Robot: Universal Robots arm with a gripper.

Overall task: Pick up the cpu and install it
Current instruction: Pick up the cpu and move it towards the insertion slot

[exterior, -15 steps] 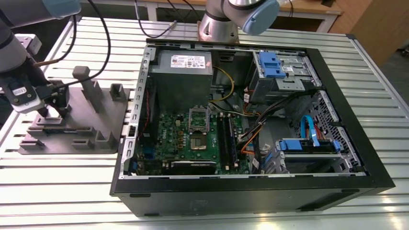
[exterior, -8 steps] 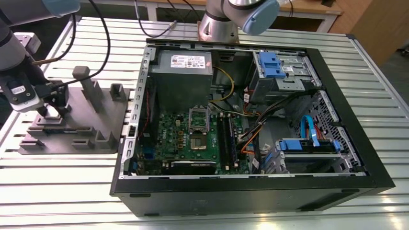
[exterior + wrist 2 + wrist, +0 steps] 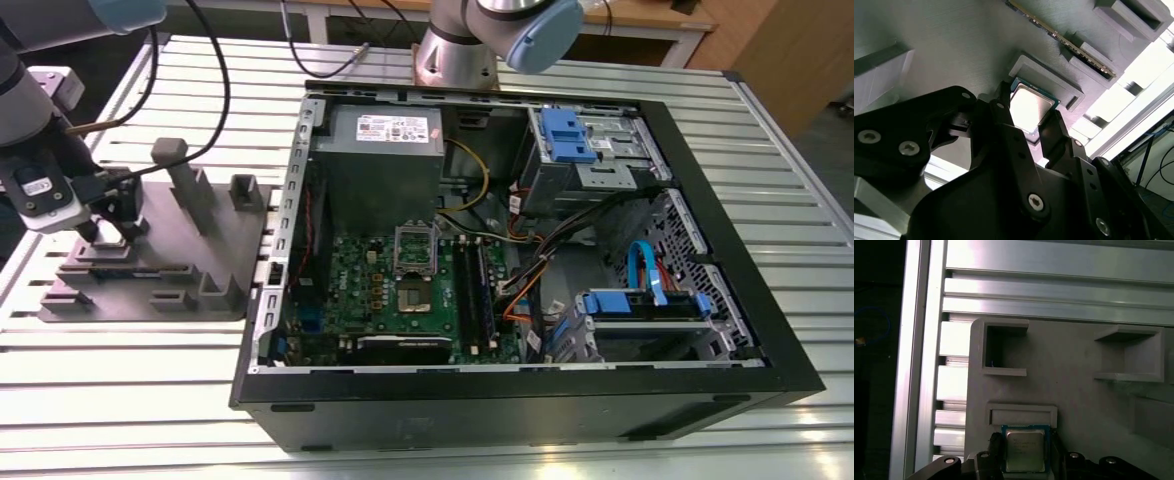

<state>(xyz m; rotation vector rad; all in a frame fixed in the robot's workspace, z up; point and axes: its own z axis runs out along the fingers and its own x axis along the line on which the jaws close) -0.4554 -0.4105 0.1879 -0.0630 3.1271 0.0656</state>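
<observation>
Busy with the pick-up, not yet with the install. Reaching down at the exterior view's left, with the gripper (image 3: 107, 236) low over the grey tray (image 3: 200, 292) and the wrist pointing nearly straight down. Closed to the width of the cpu (image 3: 1025, 450), one of the fingers (image 3: 996, 446) against each of two opposite edges, with no gap to see in both wrist views. Holding the cpu (image 3: 1029, 104), by judgement, but not lifting: lying flat in its shallow pocket in the tray, well apart from the open computer case (image 3: 727, 190) at the right. Needs a level, even grip, to come out without tilting.
</observation>
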